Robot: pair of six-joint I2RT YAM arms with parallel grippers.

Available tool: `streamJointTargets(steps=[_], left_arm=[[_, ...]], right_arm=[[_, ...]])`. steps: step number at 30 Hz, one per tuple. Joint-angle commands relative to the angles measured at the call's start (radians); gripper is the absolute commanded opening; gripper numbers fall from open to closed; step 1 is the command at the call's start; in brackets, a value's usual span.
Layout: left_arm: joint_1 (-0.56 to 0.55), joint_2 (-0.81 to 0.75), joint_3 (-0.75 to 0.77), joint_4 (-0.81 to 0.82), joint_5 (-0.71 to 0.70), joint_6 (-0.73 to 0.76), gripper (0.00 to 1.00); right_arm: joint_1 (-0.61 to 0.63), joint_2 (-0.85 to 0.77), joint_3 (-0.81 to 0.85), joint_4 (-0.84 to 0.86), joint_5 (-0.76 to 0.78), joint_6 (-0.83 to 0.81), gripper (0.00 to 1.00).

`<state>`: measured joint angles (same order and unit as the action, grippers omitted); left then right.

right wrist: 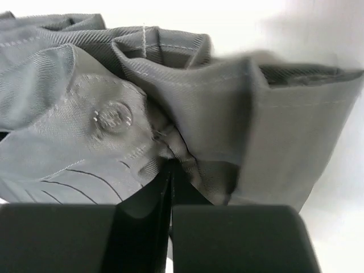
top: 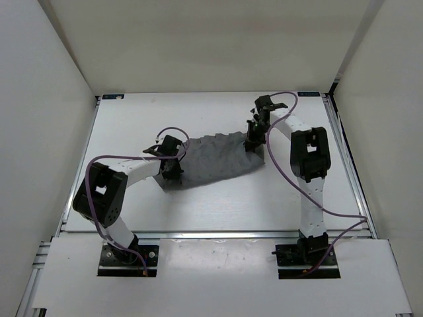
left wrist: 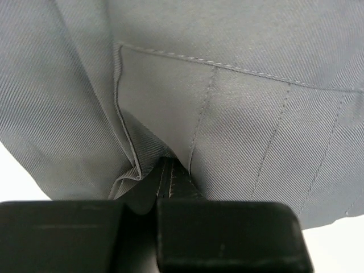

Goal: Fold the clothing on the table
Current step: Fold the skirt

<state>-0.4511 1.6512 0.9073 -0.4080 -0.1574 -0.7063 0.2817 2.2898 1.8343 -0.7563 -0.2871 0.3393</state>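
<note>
The left arm bent out to the left at the elbow, its forearm angling in to the near-left corner of the pleated grey skirt [top: 215, 158]. The left claw [top: 173, 170] was closed tight, pinching a gathered fold of stitched cloth between its fingers [left wrist: 227, 233].

The right arm folded at the elbow and reached down to the skirt's far-right end. The right claw [top: 252, 142] was also clamped shut, gripping bunched fabric beside a button [right wrist: 114, 118].

The skirt lay rumpled mid-worktop [top: 218, 211], stretched between both claws.
</note>
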Motion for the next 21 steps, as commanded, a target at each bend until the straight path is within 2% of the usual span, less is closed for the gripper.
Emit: streamJointTargets(steps=[1, 2, 5, 8, 10, 12, 14, 16, 18, 21], left_arm=[[-0.021, 0.009, -0.036, -0.087, -0.019, 0.034, 0.0], [-0.021, -0.007, -0.045, -0.094, -0.008, 0.03, 0.0], [-0.012, -0.045, -0.067, -0.088, 0.028, 0.025, 0.0], [-0.001, -0.068, -0.087, -0.094, 0.054, 0.034, 0.0], [-0.001, -0.088, -0.097, -0.098, 0.079, 0.045, 0.0], [0.009, -0.131, -0.082, -0.109, 0.108, 0.044, 0.0], [0.014, -0.178, -0.061, -0.12, 0.136, 0.041, 0.0], [0.023, -0.247, -0.027, -0.132, 0.15, 0.036, 0.0], [0.043, -0.293, -0.007, -0.147, 0.153, 0.034, 0.0], [0.107, -0.343, 0.033, -0.157, 0.174, 0.062, 0.01]], right_arm=[[0.013, -0.051, -0.077, -0.201, 0.091, -0.075, 0.0], [0.02, -0.09, -0.113, -0.19, 0.1, -0.08, 0.0], [0.03, -0.217, -0.394, -0.156, 0.101, -0.082, 0.0], [0.034, -0.358, -0.579, -0.072, 0.1, -0.082, 0.0], [0.022, -0.455, -0.637, -0.003, 0.08, -0.082, 0.03], [-0.022, -0.605, -0.685, 0.073, 0.015, -0.089, 0.11], [-0.056, -0.724, -0.75, 0.13, -0.01, -0.088, 0.42], [-0.107, -0.796, -0.779, 0.115, -0.027, -0.082, 0.55], [-0.142, -0.866, -0.814, 0.089, -0.049, -0.071, 0.6], [-0.17, -0.966, -0.953, 0.1, -0.037, -0.033, 0.63]])
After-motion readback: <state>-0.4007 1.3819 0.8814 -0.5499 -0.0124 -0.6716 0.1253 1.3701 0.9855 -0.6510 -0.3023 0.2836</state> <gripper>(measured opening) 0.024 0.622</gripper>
